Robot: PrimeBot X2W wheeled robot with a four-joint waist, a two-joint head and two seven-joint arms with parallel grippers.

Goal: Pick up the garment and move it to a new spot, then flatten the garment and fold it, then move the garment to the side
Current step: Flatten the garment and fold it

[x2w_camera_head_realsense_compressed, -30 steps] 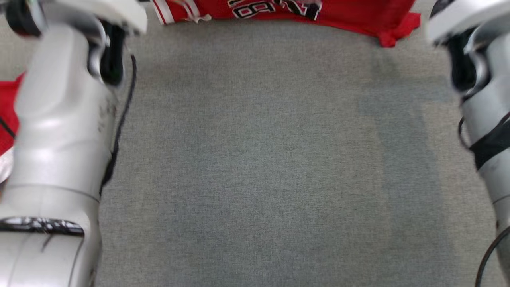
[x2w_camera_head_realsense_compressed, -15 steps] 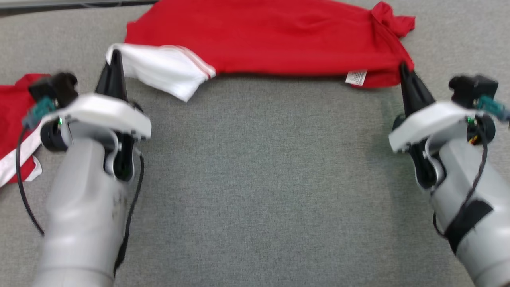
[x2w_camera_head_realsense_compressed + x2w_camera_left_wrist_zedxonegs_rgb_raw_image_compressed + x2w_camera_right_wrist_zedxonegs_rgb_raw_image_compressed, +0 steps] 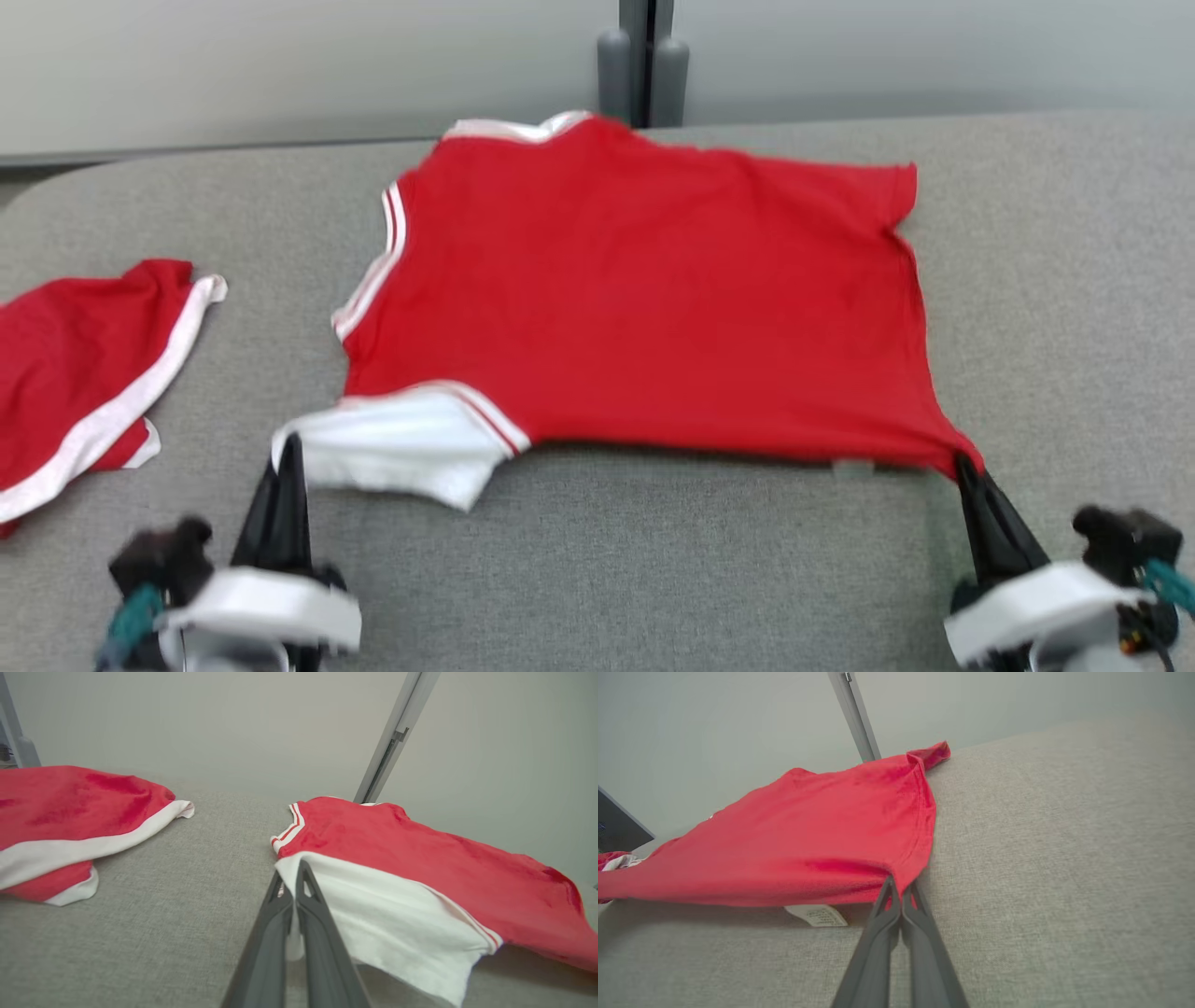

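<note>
Our view has tipped up and the jersey (image 3: 635,299), bunched a moment ago, now spreads toward twelve o'clock on the table (image 3: 653,579), our left gripper (image 3: 288,448) clamped on its white corner at seven, our right gripper (image 3: 964,462) pinching the hem at five, so flattening looks nearly done.

- The left end effector (image 3: 291,446) has two long, dark grey fingers (image 3: 278,513) tapering to a point, set in a glossy white shell (image 3: 266,607).
- Left of that white shell sits a black block (image 3: 163,555) with a teal connector (image 3: 131,607).
- The right end effector (image 3: 963,462) matches: dark tapered fingers, white housing (image 3: 1036,597), teal plug (image 3: 1165,577), reddish wires (image 3: 1131,639).
</note>
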